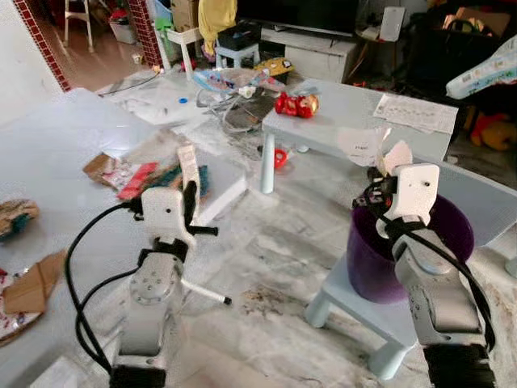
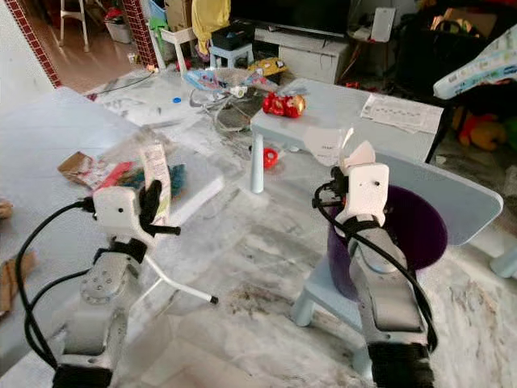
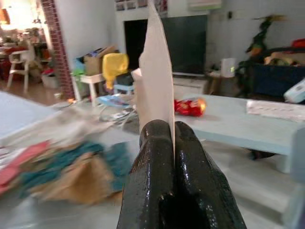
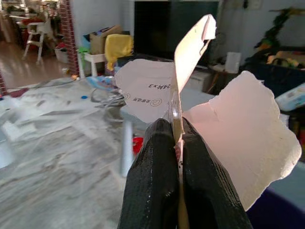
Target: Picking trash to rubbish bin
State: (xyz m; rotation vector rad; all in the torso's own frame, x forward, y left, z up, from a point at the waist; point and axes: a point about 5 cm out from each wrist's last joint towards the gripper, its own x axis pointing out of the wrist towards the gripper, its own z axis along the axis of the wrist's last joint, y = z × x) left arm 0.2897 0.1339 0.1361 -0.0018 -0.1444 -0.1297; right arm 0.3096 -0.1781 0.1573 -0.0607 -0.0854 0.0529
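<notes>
My left gripper is shut on a stiff pale card that stands upright above its black fingers; it hovers by the edge of the grey table. My right gripper is shut on torn white paper, one piece with printed marks, and it is held just over the near rim of the purple bin. The bin stands on a small light-blue chair at my right.
Wrappers and brown scraps lie piled on the grey table, with cardboard pieces nearer me. A low light-blue table ahead carries a red toy and a paper sheet. Marble floor lies between my arms.
</notes>
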